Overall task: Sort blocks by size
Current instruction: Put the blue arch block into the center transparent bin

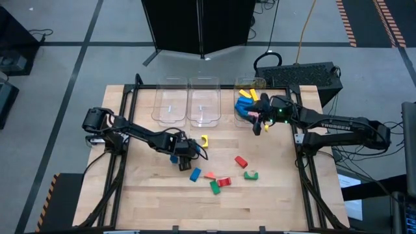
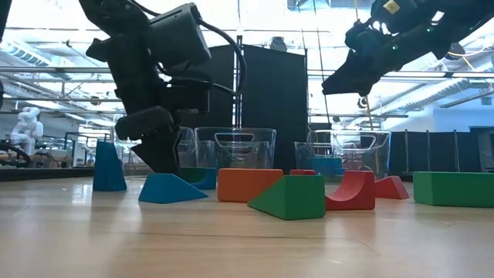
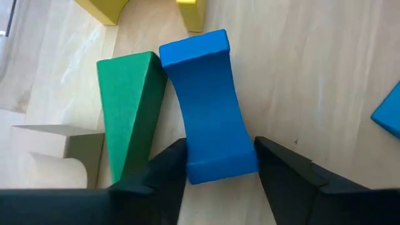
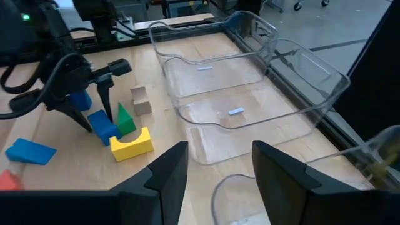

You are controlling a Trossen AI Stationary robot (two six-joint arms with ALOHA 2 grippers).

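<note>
Left wrist view: the left gripper (image 3: 219, 165) brackets a blue block (image 3: 209, 106) near table centre, fingers apart and not yet pinching. A green wedge (image 3: 128, 112) touches it at nine o'clock; closing squarely should spare that neighbour. The right gripper (image 1: 259, 123), fingers apart and empty, waits by the bins (image 1: 203, 104).

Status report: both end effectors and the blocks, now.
Left end effector down at table, fingers either side of blue block. Green wedge touching that block. Right end effector open, empty, above the bins.

Blocks (image 1: 221, 181) and bins (image 1: 203, 102) on table (image 1: 273, 195)
</note>
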